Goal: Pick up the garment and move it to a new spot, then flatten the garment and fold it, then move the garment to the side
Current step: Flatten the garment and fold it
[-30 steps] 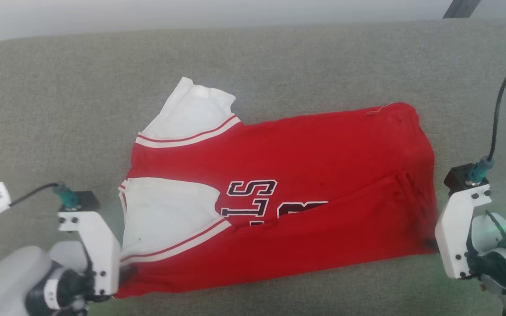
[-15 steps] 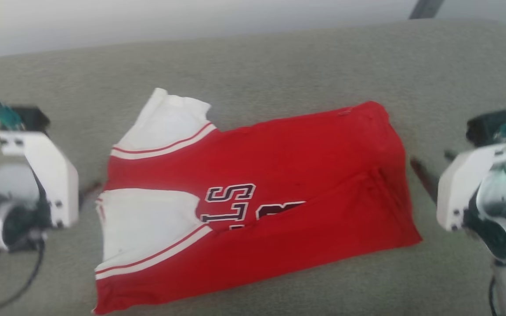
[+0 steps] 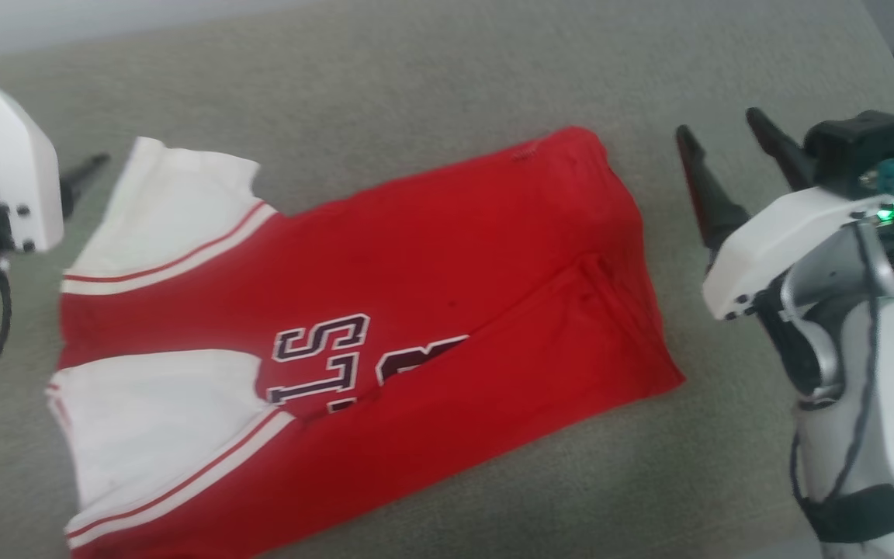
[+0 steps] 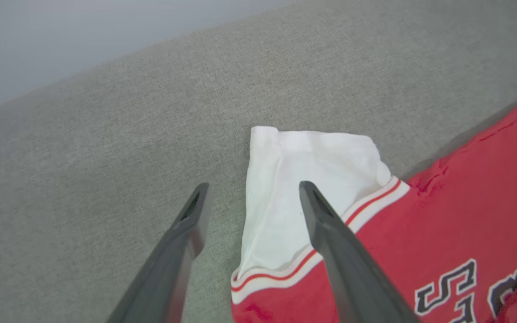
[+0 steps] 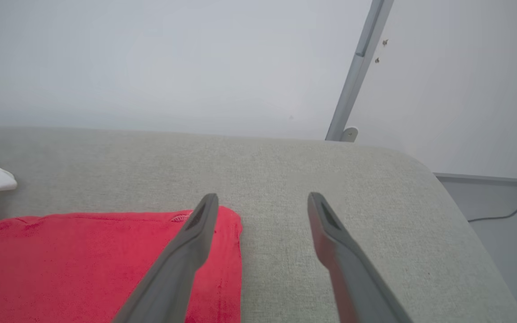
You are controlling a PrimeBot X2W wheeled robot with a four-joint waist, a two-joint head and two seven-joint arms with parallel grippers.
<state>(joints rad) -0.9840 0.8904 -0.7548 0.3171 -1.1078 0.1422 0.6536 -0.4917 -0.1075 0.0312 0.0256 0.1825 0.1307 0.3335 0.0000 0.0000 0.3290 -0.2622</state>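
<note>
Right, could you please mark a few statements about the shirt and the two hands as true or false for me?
1. The garment lies spread on the grey padded surface. True.
2. The right hand is clamped on the garment's red edge. False: it is open and holds nothing, beside the garment's red end.
3. The left hand is open, with a white sleeve just ahead of its fingers. True.
4. The garment's red front is plain. False: it carries dark letters outlined in white, partly hidden by a fold.
</note>
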